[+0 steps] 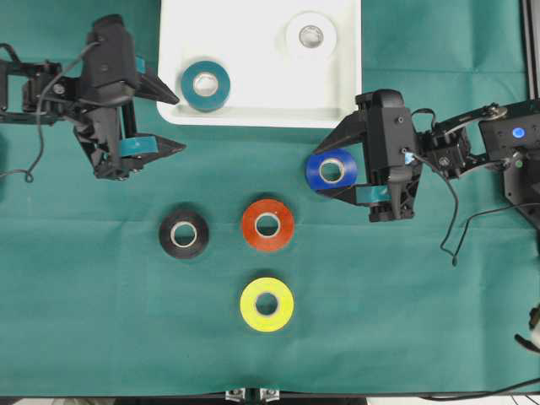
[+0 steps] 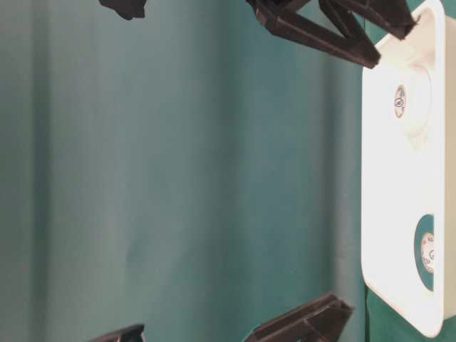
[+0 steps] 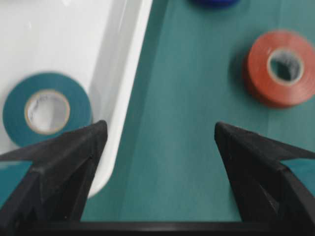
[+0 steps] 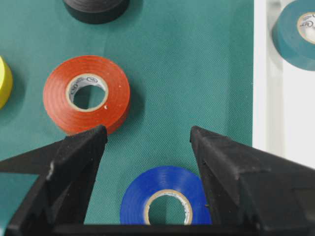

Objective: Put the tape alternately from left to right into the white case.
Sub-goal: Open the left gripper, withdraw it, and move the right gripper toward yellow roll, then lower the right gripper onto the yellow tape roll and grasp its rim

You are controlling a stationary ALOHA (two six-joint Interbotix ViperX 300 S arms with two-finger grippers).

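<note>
1. Overhead view: the white case (image 1: 253, 101) sits at the far middle of the green cloth (image 1: 405, 337). Inside it the teal roll (image 1: 205, 85) lies near the left near corner and the white roll (image 1: 311, 36) toward the far right. Out on the cloth, the blue roll (image 1: 332, 171) lies just beyond the case's near rim on the right; the black roll (image 1: 184, 234) and red-orange roll (image 1: 267, 224) sit side by side in the middle, apart from each other, and the yellow roll (image 1: 267, 304) lies nearer still, with bare cloth all round it. The left gripper (image 1: 177, 125) stands wide open and empty at the case's left near corner, one fingertip by the teal roll. The right gripper (image 1: 331, 159) is spread wide as well, its fingers either side of the blue roll; I cannot tell whether they touch it.

2. Table-level view: the picture is turned sideways. The case (image 2: 381, 214) shows on the right with the white roll (image 2: 406, 101) and teal roll (image 2: 426, 251) in it. Dark finger parts poke in at the top and bottom edges; which arm each belongs to I cannot tell. The cloth between them is bare.

3. Left wrist view: the left gripper (image 3: 160, 130) is open with nothing between its fingers, only cloth. The case rim (image 3: 129, 93) runs past the left finger, the teal roll (image 3: 47, 108) just inside it. The red-orange roll (image 3: 280, 69) lies far right, well apart.

4. Right wrist view: the right gripper (image 4: 148, 135) is open, and the blue roll (image 4: 166, 201) lies between its fingers. The red-orange roll (image 4: 86, 93) sits beside the left finger's tip, the case rim (image 4: 261, 73) to the right.
</note>
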